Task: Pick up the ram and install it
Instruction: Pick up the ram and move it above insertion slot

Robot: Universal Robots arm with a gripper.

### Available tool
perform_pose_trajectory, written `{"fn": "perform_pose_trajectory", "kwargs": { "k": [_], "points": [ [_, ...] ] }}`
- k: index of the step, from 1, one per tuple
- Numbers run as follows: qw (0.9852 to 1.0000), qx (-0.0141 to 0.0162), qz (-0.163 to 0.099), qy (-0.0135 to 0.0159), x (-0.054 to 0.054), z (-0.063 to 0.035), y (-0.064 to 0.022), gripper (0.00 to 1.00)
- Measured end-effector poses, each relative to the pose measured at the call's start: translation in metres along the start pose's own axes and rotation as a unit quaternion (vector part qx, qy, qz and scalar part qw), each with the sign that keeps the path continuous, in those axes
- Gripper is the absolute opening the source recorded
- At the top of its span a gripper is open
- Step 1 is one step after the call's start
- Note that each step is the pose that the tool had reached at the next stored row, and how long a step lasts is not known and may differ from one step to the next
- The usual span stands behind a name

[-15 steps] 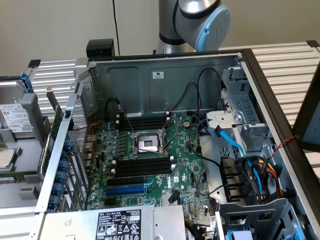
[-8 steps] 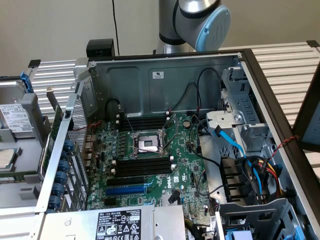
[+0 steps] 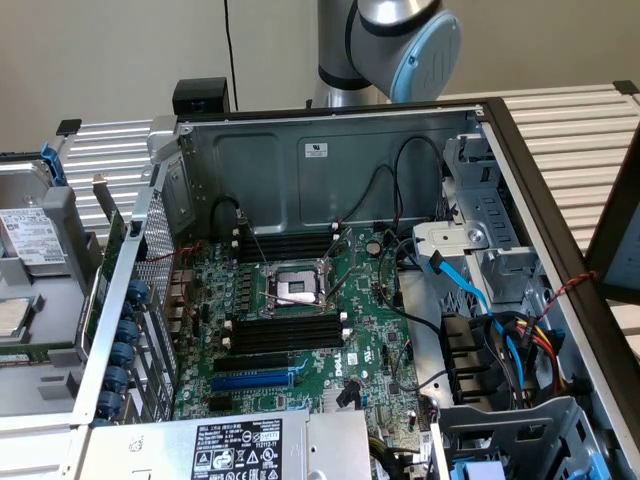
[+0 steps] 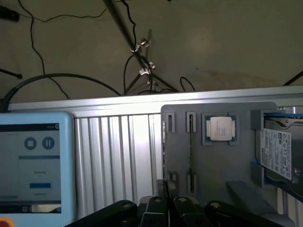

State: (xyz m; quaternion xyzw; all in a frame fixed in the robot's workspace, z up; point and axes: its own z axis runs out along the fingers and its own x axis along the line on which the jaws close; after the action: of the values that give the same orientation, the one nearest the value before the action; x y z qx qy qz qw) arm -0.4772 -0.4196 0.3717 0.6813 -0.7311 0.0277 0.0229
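We see a slatted metal table [image 3: 570, 130] carrying an open computer case [image 3: 300, 150], which takes up most of the exterior view. The arm [image 3: 400, 40] rises behind the case at twelve o'clock. A green motherboard [image 3: 370, 300] lies flat inside. Its socket [image 3: 297, 287] sits near the board's middle, with long black slots [image 3: 285, 333] at six o'clock from it and more at twelve o'clock. All the slots we can see are bare. A labelled power supply [image 3: 235, 445] sits at six o'clock in the case.

In the wrist view a grey tray [image 4: 218, 170] rests on the table, and a light-blue touch screen [image 4: 35, 161] lies well apart from it. The tray holds a hard drive [image 4: 279, 151] and a square processor [image 4: 220, 127] just beside the drive. The ram [image 4: 190, 151] stands on its edge in the tray's clips on the processor's other side, so it shows as a thin dark line.

The tool [image 4: 168, 204] hangs by the end of those clips. Its black fingers [image 4: 154, 208] are pressed together and hold nothing. We cannot tell whether it touches the tray.
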Motion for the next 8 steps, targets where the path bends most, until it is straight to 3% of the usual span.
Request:
{"fn": "perform_pose_trajectory", "kwargs": {
  "k": [8],
  "points": [
    [1.0,0.0005,0.0,0.0069,0.001,-0.0171,-0.0001,0.12]
  ]
}}
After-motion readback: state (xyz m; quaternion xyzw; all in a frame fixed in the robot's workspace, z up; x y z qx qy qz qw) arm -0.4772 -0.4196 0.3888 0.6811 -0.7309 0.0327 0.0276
